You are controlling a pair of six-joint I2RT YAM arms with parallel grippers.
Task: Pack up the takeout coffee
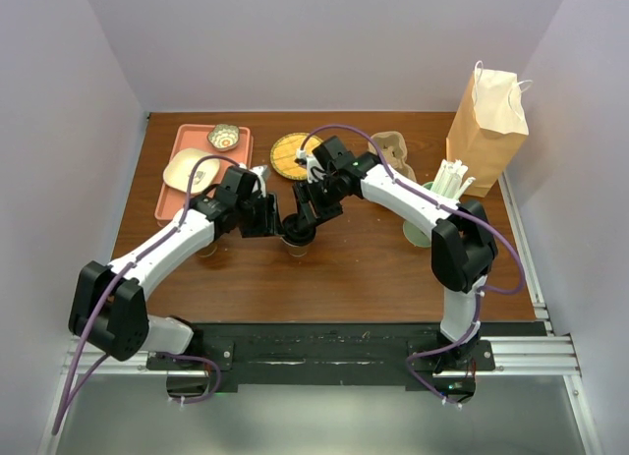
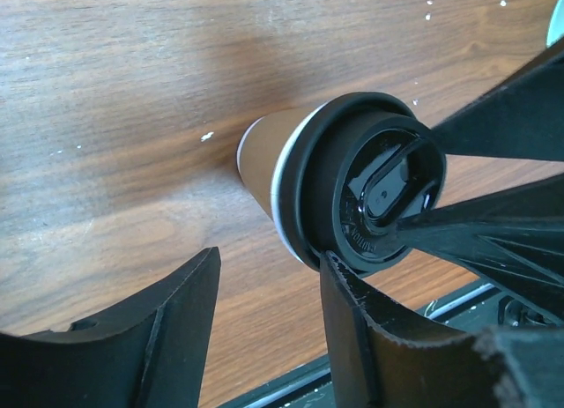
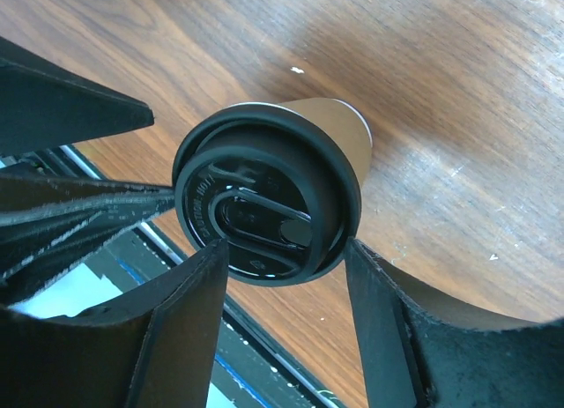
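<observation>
Near the middle of the bench [image 1: 373, 268]: coffee [image 1: 298, 234], upright, black lid [image 3: 264, 205] on. At the coffee's 9 o'clock in the top view: left hand [image 2: 269, 263], fingers apart, bare wood in the gap, one finger right by the lid's rim, nothing held. At the coffee's 1 o'clock: right hand [image 3: 286, 249], fingers apart too, one tip over the lid's top, the other by its rim. Too hard to tell if squeezing or just touching. Far off at 2 o'clock: brown paper bag [image 1: 486, 121], standing up. At 10 o'clock: pink tray [image 1: 177, 145].
</observation>
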